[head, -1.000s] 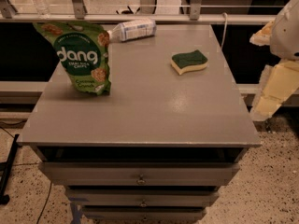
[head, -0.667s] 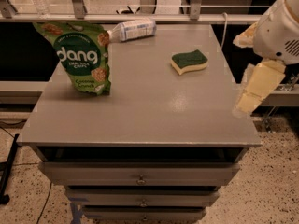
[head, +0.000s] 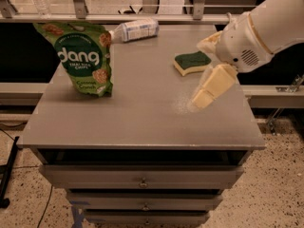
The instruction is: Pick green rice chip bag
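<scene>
We see the end effector (head: 195,75) over the right part of the bench (head: 142,122), hanging from the white arm that comes in from the far right. Its two cream fingers (head: 211,87) stand apart, one pointing down and left toward the bench top, the other higher and farther back. Nothing is between them, and we cannot tell whether the lower tip touches the surface.

Just beside it, on the far side, a green-and-yellow sponge (head: 192,62) lies flat. Farther left, at the far edge, a white-labelled bottle (head: 135,30) lies on its side.

Well apart from the end effector, the green rice chip bag (head: 85,58) stands upright on the far left of the bench. Its long axis runs up and down, with the top leaning slightly left. The printed front faces the near side. It is glossy light green, with white "dang" lettering on a dark-green circle and pictures of tan chips.
</scene>
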{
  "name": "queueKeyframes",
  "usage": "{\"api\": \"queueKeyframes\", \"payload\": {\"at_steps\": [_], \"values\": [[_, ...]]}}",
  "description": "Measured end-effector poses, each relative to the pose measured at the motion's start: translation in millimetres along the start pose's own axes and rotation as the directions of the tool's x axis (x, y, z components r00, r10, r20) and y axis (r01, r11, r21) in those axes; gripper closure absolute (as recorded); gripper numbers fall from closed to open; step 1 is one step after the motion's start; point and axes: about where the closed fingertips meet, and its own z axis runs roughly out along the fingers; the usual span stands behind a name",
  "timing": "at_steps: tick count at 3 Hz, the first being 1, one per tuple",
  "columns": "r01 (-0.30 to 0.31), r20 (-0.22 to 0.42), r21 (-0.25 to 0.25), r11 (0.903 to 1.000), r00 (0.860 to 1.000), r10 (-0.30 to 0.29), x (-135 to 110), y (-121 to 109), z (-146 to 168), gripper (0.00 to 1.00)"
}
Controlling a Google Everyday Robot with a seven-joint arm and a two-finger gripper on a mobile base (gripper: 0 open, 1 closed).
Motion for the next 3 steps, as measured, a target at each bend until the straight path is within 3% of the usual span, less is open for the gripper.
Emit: {"api": "queueKeyframes", "payload": {"at_steps": [2,3], "values": [[-0.001,0.027,0.011,0.9999,1.0,0.0,-9.6,-2.3,0.9,0.0],[-0.018,0.121,0.004,0.9998,0.992,0.018,-25.2,-11.9,23.3,0.0]]}}
